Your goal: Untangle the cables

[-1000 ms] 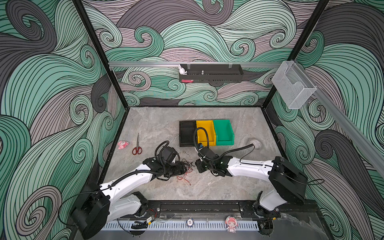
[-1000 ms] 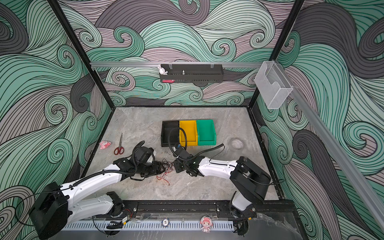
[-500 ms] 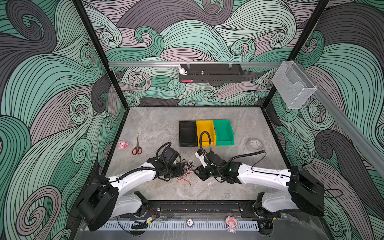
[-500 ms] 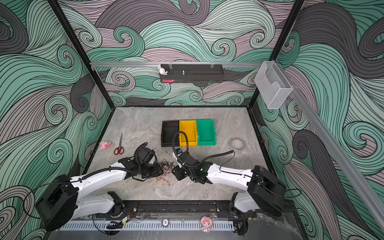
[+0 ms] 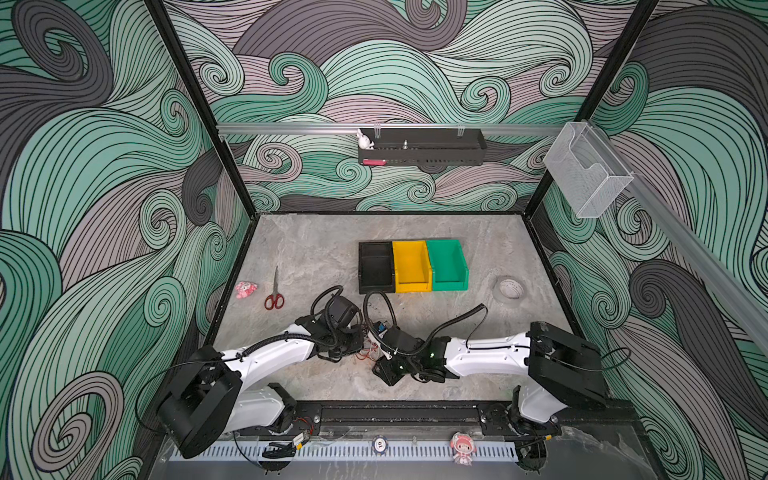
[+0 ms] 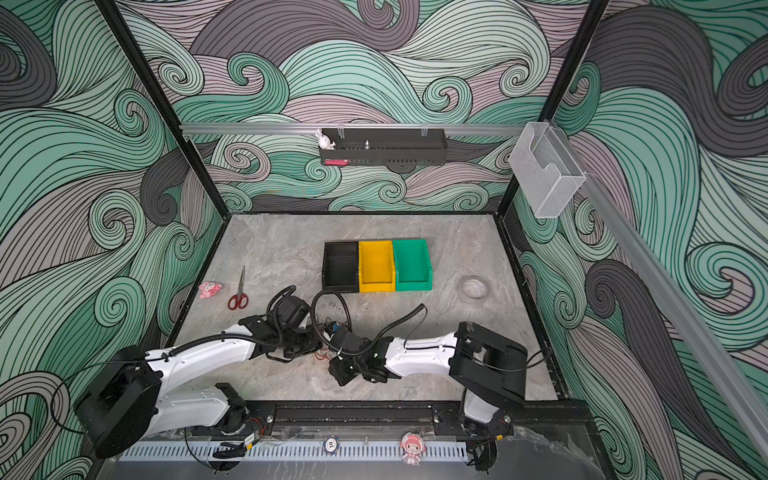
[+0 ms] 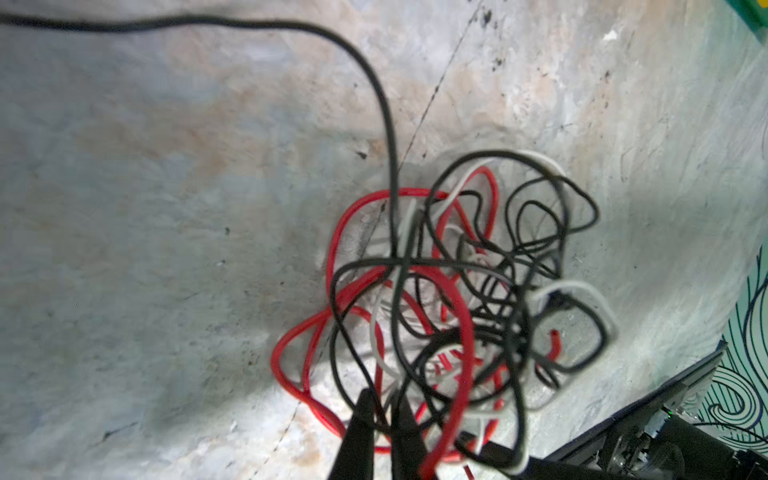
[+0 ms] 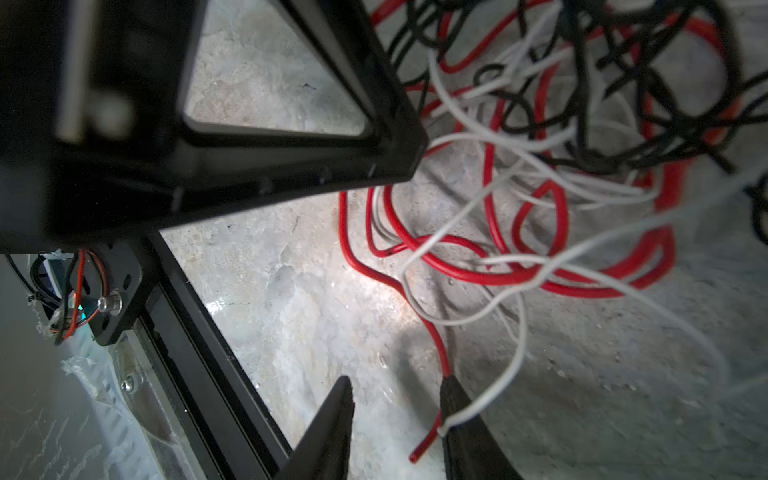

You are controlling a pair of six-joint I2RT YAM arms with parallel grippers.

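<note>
Left end effector (image 7: 384, 405) has closed on the roundish tangled cables (image 7: 464, 299)

table (image 5: 316, 249): grey marbled top, scuffed
bins (image 5: 411, 266): black, yellow and green, touching in a row, 12 o'clock
scissors (image 5: 274, 291): red handles, lying flat, 9 o'clock
toy (image 5: 245, 289): pink, just beside scissors, 9 o'clock edge
ring (image 5: 509, 287): white, 3 o'clock
cables (image 7: 440, 291): red, black and white tangle, 6 o'clock

White-shelled arms (image 5: 486, 355) — black joints (image 5: 561, 365), black hoses (image 5: 461, 317) (corrugated) — tipped with tapered black fingers (image 8: 332, 432).
</note>
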